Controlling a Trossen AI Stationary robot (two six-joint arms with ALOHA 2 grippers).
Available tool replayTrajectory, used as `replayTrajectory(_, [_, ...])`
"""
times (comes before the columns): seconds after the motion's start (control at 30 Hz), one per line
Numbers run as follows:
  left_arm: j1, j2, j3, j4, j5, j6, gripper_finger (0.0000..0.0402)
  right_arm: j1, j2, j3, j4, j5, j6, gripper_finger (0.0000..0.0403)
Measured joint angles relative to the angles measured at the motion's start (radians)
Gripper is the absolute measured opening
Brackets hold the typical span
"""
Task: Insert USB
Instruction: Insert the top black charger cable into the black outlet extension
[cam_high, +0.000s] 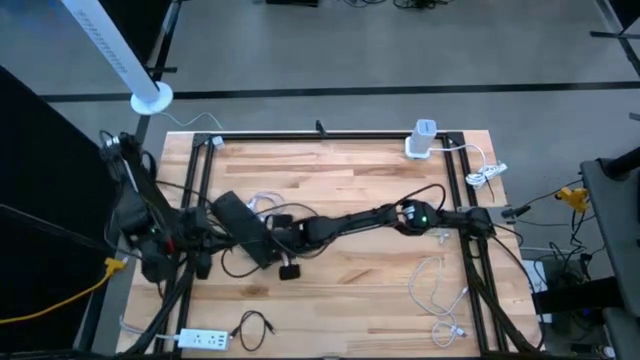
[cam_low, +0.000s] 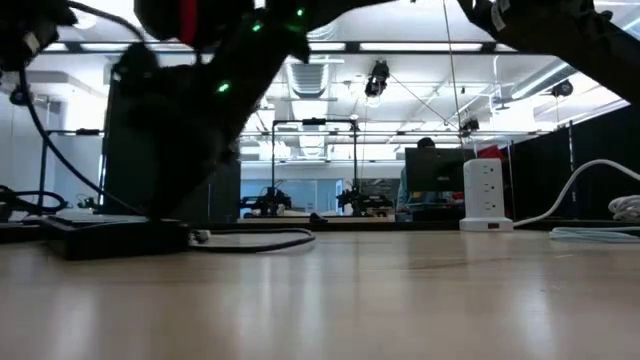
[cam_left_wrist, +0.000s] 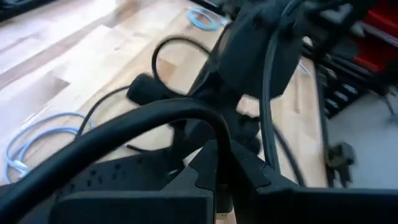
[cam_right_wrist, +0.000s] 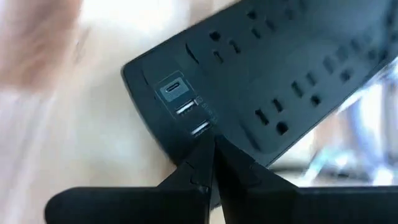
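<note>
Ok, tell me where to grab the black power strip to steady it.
Probably grip the black power strip across its narrow width, mid-length, from above: it lies flat on the table, and that keeps the USB ports at its end clear.

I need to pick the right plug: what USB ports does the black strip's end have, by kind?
On the black strip:
USB-C ports: 1
USB-A ports: 2
Total: 3
</note>
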Motion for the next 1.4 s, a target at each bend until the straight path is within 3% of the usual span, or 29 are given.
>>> replayTrajectory(0.1, [0.0, 0.052, -0.072, 0.101, -0.027, -0.039, 0.0, -0.009, -0.072, -0.008, -0.051, -0.069, 0.001, 0.0])
replayTrajectory(0.37, [0.008, 0.261, -0.188, 0.525, -0.213, 0.003, 0.0, -0.045, -0.343, -0.109, -0.03, -0.052, 0.003, 0.0])
replayTrajectory(0.47, [0.04, 0.367, -0.192, 0.553, -0.233, -0.025, 0.0, -0.034, -0.454, -0.177, 0.091, -0.052, 0.047, 0.0])
replayTrajectory(0.6, [0.105, 0.491, -0.192, 0.556, -0.237, -0.082, 0.0, -0.001, -0.68, -0.277, 0.265, 0.037, 0.036, 0.0])
replayTrajectory(0.7, [0.15, 0.558, -0.192, 0.574, -0.245, -0.086, 0.0, 0.003, -0.767, -0.35, 0.265, 0.087, 0.049, 0.0])
replayTrajectory(0.83, [0.175, 0.645, -0.199, 0.614, -0.323, -0.088, 0.0, 0.005, -0.821, -0.483, 0.243, 0.139, 0.102, 0.0])
replayTrajectory(1.0, [0.187, 0.734, -0.208, 0.621, -0.332, -0.137, 0.0, 0.024, -0.903, -0.633, 0.285, 0.184, 0.154, 0.0])
replayTrajectory(1.4, [0.197, 0.875, -0.207, 0.712, -0.377, -0.17, 0.0, 0.079, -0.902, -0.863, 0.558, 0.214, 0.187, 0.0])
